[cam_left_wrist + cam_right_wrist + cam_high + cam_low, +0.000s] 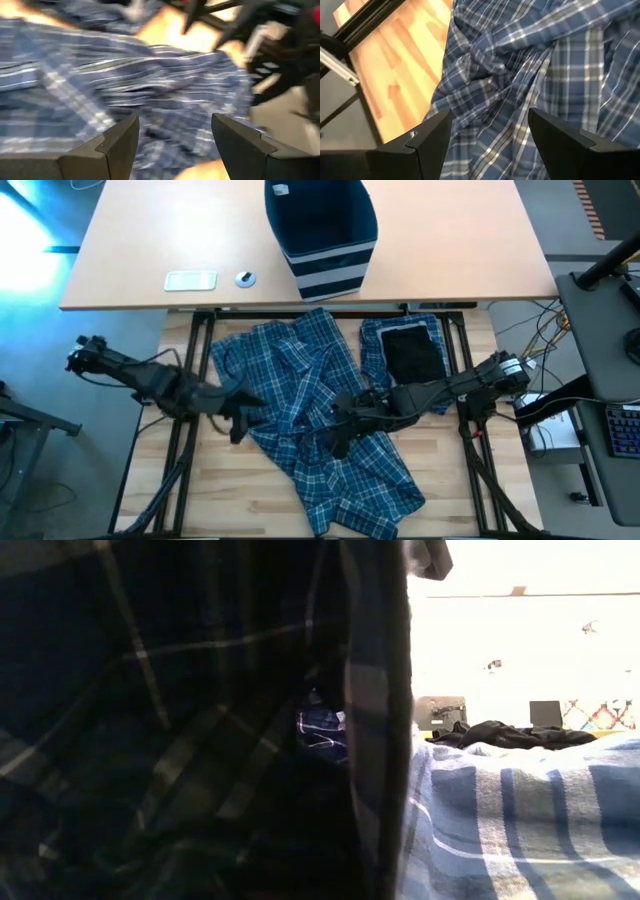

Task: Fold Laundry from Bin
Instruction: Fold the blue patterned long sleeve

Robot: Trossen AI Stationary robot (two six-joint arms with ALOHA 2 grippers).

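One rumpled blue-and-white plaid garment sprawls beside 1 black piece (pixel 413 352).

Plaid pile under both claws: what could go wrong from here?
1. The plaid pile is bunched and overlapping, so the open right claw, above its middle, may pinch several layers.
2. The left claw, open at the pile's left edge, may just drag it.
3. The black piece lies on plaid cloth nearby and could shift too.

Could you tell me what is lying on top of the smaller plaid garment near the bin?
A small black piece lies flat on the smaller plaid garment, covering most of its middle. Only the plaid edges and a light grey edge of cloth show around it; what lies beneath the black piece is hidden.
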